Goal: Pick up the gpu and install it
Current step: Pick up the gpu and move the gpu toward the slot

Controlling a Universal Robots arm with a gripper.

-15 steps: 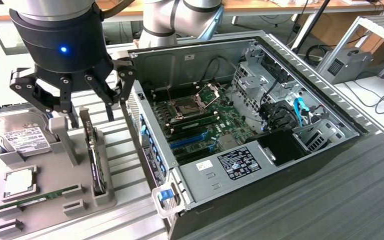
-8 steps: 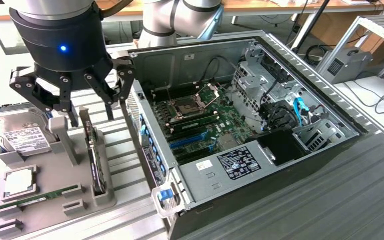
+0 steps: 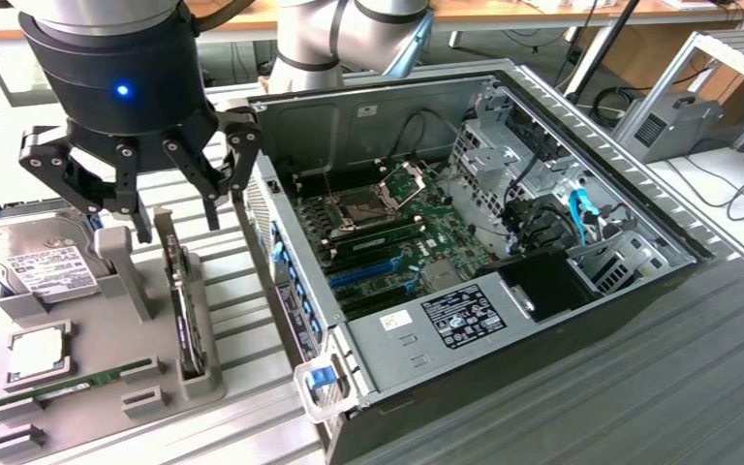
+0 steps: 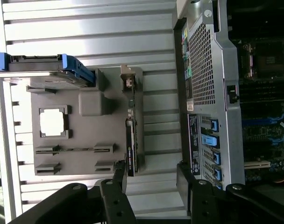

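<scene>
My hand (image 3: pixel 155 208) spread, empty, hovers over gpu (image 3: pixel 189 315) lower left, edge-on in grey holder (image 3: pixel 108 334); not grasped, nothing installed.

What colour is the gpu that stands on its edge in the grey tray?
The gpu is black; the wrist view shows it best.

You have the open computer case (image 3: pixel 391 347) on the slatted table (image 3: pixel 631 387), beside it the grey tray (image 3: pixel 101 334) with hard drive (image 3: pixel 43 263), processor chip (image 3: pixel 39 351), green memory stick (image 3: pixel 75 384).
</scene>
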